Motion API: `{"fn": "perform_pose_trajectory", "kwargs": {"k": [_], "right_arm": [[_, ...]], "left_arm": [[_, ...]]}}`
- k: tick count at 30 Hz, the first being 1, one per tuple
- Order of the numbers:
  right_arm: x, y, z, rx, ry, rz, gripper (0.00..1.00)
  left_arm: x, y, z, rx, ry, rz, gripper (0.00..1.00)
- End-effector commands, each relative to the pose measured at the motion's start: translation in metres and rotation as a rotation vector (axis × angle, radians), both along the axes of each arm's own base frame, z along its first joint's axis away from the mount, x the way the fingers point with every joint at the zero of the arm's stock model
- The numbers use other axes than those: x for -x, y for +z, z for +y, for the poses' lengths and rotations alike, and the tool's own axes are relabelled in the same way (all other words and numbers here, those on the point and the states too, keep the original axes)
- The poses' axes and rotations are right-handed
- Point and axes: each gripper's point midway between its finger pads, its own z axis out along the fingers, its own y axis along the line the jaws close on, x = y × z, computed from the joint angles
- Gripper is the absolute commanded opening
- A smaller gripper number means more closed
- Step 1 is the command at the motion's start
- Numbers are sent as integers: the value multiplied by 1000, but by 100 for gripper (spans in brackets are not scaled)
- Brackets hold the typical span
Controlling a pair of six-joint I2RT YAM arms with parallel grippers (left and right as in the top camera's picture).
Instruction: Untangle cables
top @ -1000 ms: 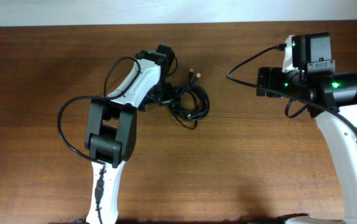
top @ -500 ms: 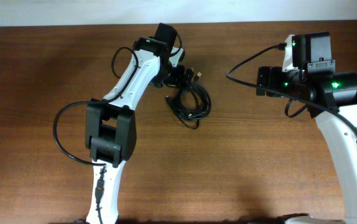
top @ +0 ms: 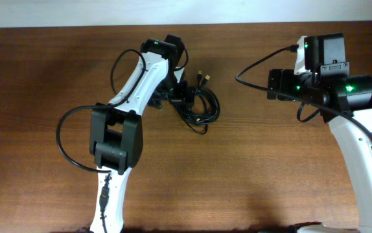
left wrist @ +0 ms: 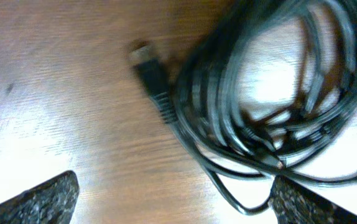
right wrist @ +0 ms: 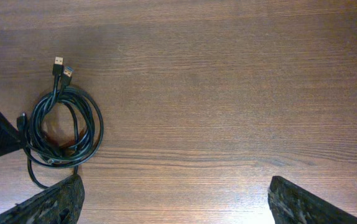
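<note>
The left gripper [top: 178,96] has swung down from beside the 2 USB plugs [top: 203,77], where it hung half a second ago, and now sits over the left edge of the cables [top: 200,107], about where it was 1 second ago. The cables have not changed shape in that time: 1 tight coil of several black loops near the middle of the bench [top: 43,65]. My reading is that the arm is picking a place to grasp and no strand has been freed yet.

In the left wrist view the jaws are spread wide with nothing between them. The coil [left wrist: 272,106] lies ahead and toward the right finger, and a single plug [left wrist: 148,65] pokes out on its left. That view is blurred, so the arm is probably moving.

The right gripper [right wrist: 178,205] is well apart from the coil [right wrist: 66,127], with its jaws spread and empty.

The crossings at the bottom of the coil look like the main obstacle. The left arm's own thick wire [top: 118,68] loops close by.
</note>
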Motion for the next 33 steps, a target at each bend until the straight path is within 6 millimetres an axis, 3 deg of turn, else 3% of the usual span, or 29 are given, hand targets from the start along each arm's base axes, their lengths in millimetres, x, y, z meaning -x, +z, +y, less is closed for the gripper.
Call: {"fn": "perform_pose_trajectory", "kwargs": {"k": [1,4,7,10,16,19,23,28,29,30,31,32,33], "right_arm": [[-2,6,2,4,4,-18,94],[-2,6,2,4,4,-18,94],[-2,6,2,4,4,-18,94],[-1,5,2,5,4,-14,94],[-1,5,2,5,4,-12,94],[-1,5,2,5,4,-12,94],[-1,4,2,5,4,-10,94],[-1,4,2,5,4,-8,94],[-1,4,2,5,4,-8,94],[-1,4,2,5,4,-9,94],[-1,4,2,5,4,-9,94],[-1,4,2,5,4,-9,94],[-1,4,2,5,4,-9,94]], "left_arm": [[-3,-1,-3,-62,277,14,99],[-14,-2,-8,-35,302,-25,100],[-22,-2,-9,-43,512,-26,99],[-24,-5,3,-131,726,-48,99],[-19,-12,10,-184,795,-45,99],[-4,-21,11,-227,796,-5,99],[33,-38,4,-313,749,70,100],[36,-39,-6,-324,759,44,97],[35,-39,-6,-327,756,34,84],[35,-39,-5,-330,756,30,52],[34,-40,-5,-331,756,26,15],[34,-43,-5,-329,756,24,0],[33,-47,-5,-325,756,20,0]]}}
